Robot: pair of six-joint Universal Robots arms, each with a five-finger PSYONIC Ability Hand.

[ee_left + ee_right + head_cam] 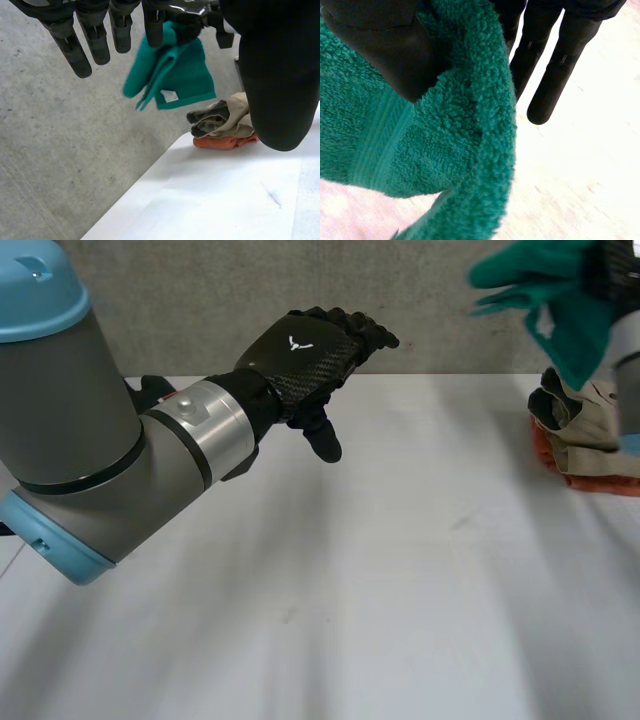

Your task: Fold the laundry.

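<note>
Left arm (70, 440), left of frame: grey cylindrical joints, light-blue caps (35, 290), silver wrist ring (215, 425). Left hand (300, 365): black carbon-weave back, white emblem (297, 343), ribbed black fingers (350, 325).

White table (380, 590), grey concrete (200, 310) behind.
The table has a plain white top with a few faint dark scuffs (462, 522) near its middle. The concrete begins just past the table's far edge, mottled and rough. In the left wrist view it runs alongside the table's edge.
</note>
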